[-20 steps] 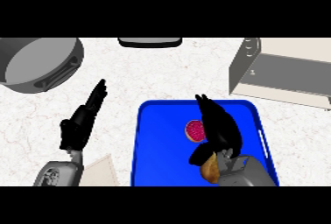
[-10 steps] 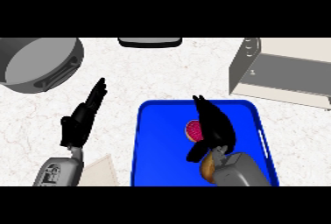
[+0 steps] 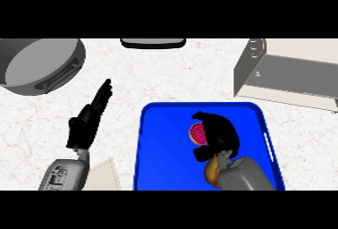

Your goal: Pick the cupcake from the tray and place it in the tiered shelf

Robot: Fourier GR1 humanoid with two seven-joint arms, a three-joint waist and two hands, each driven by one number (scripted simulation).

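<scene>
- Blue rectangular tray (image 3: 165, 147) with a raised rim sits on the white marbled counter (image 3: 171, 76), lower centre-right.
- Pink-topped cupcake (image 3: 196, 133) lies inside the tray, near its middle; all but its right edge shows.
- Right hand (image 3: 218, 134) is over the tray, black fingers curled round the cupcake's right side and top, covering only its right edge. Can't tell if the cupcake is lifted off the tray floor.
- Left hand (image 3: 89, 118) is left of the tray, over bare counter, fingers straight and together, holding nothing.
- Beige tiered shelf (image 3: 290, 74) stands at upper right, well apart from the tray.
- Grey round pot (image 3: 40, 65) is at upper left; a dark flat object (image 3: 152, 43) is at top centre.
</scene>
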